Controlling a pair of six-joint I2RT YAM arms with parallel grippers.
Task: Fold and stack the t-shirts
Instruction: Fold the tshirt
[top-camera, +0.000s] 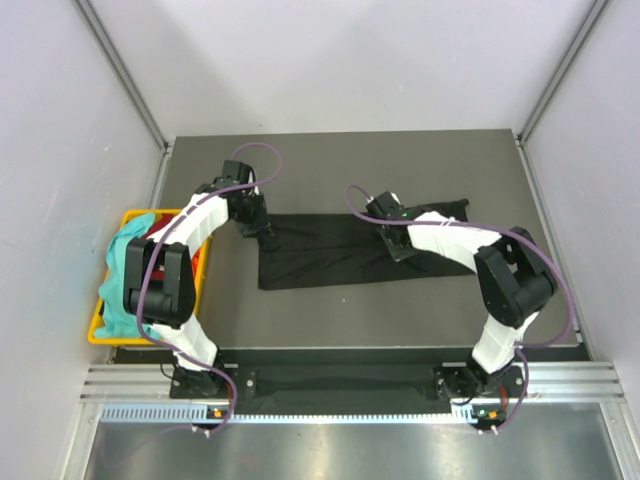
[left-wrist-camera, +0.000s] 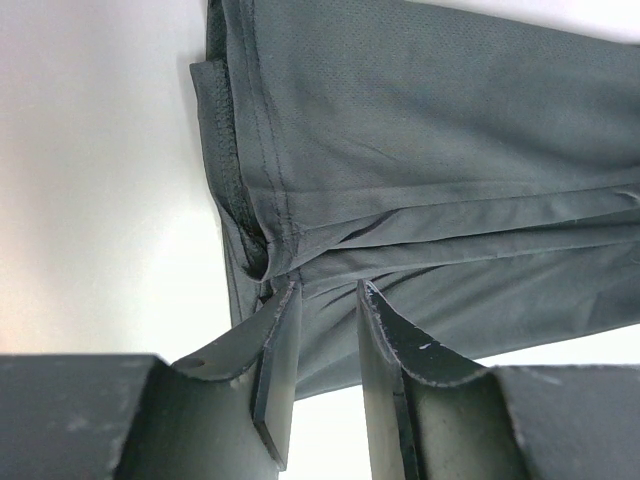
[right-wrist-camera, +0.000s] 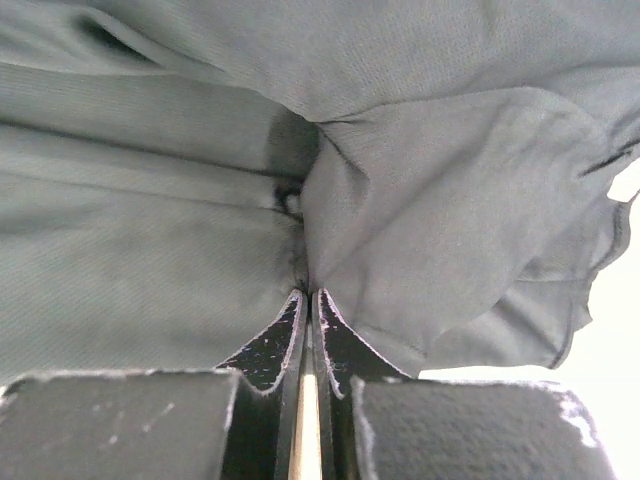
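The table (top-camera: 350, 160) is a flat dark grey slab, matte, with a pale wall (top-camera: 350, 60) beyond its 12 o'clock edge and plain pale panels at its 9 and 3 o'clock sides. Slanting metal posts (top-camera: 125, 75) mark the corners of the enclosure. An aluminium rail (top-camera: 350, 380) runs along the 6 o'clock edge, where both arm bases are bolted.

The black t-shirt (top-camera: 330, 262) lies at the middle of the table as a long, narrow band stretching from 9 toward 3 o'clock, its right end lifting slightly toward 2 o'clock. In the wrist views the bare surface beside it looks washed-out white.

The left gripper (top-camera: 262, 232) sits at the band's 9 o'clock end, fingers apart, tips down at a bunched seam near the cloth's edge. The right gripper (top-camera: 392, 245) sits over the 3 o'clock half, jaws drawn together and clamped on a small pinch of the black fabric, which puckers around the tips.

A yellow basket (top-camera: 95, 335) hangs off the table's 9 o'clock edge, holding a crumpled teal t-shirt (top-camera: 120, 265).
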